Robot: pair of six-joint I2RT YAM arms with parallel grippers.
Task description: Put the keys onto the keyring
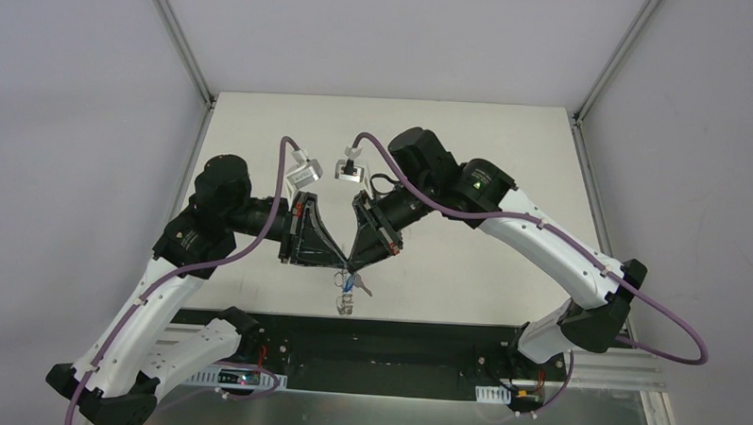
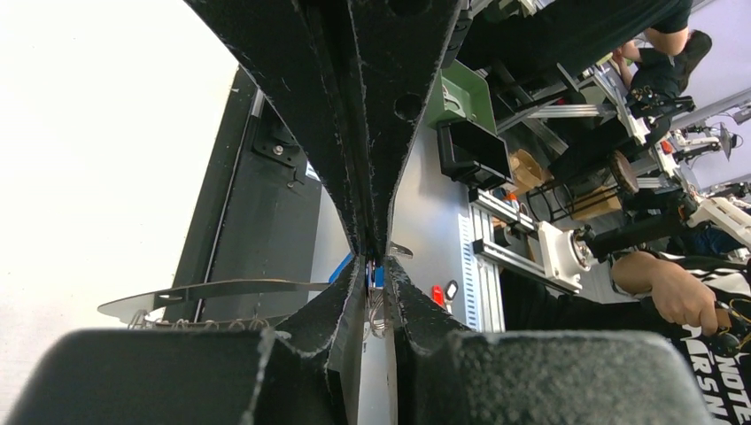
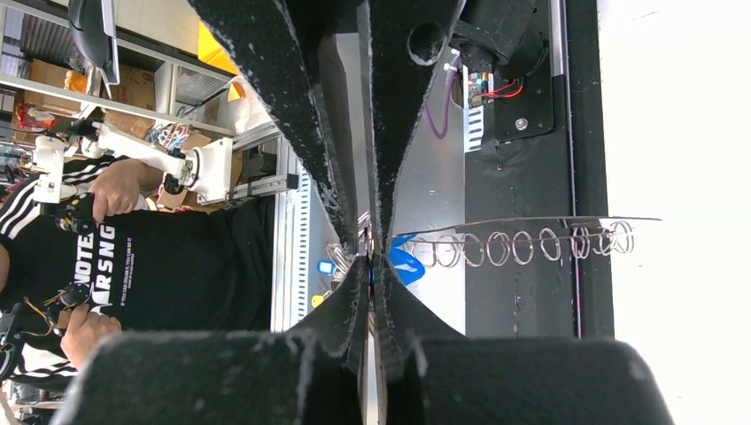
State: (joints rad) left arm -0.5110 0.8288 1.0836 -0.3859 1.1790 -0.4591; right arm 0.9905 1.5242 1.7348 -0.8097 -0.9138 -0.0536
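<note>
Claws meet tip to tip above the desk (image 1: 469, 159): left claw (image 1: 343, 264) and right claw (image 1: 356, 265) both pinched closed, ring (image 1: 345, 302) dangling. Left wrist: ring (image 2: 221, 288) seemingly gripped steady. Right wrist: key (image 3: 403, 259) seemingly pinched, likely for threading.

The left arm (image 1: 167, 295) rises from its base, bends at the elbow and reaches inward. The right arm (image 1: 542, 232) mirrors it from the other side. Both wrists angle down toward the near edge, so the left gripper (image 1: 343, 263) and right gripper (image 1: 355, 265) meet tip to tip midway between the bases. Each gripper's fingers are drawn together, with only a thin slit between them.
</note>
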